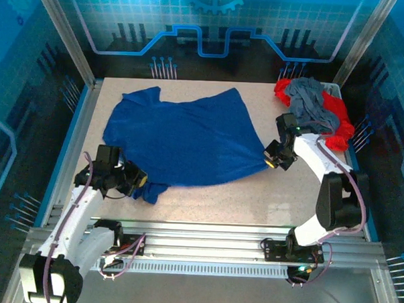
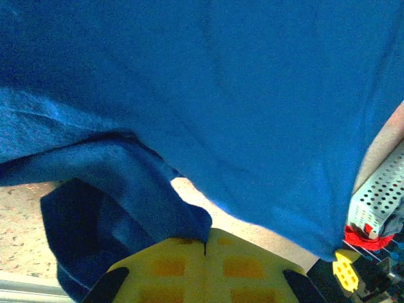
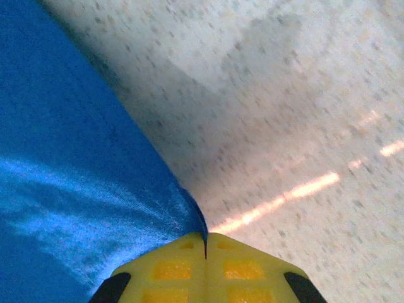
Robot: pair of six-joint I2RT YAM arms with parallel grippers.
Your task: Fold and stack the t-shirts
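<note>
Pinching blue t-shirt point(image 1: 182, 140) corners, left gripper point(image 1: 142, 180), right gripper point(image 1: 267, 161) clamped

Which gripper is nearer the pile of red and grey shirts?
Right. The right gripper holds the blue t-shirt close to the pile; the left gripper holds it across the table.

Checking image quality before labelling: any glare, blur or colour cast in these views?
Top view: blue cast from the lit walls, table sharp. Left wrist: blue shirt close and soft, left gripper blurry. Right wrist: table streaked by blur, with bright glare lines.
</note>
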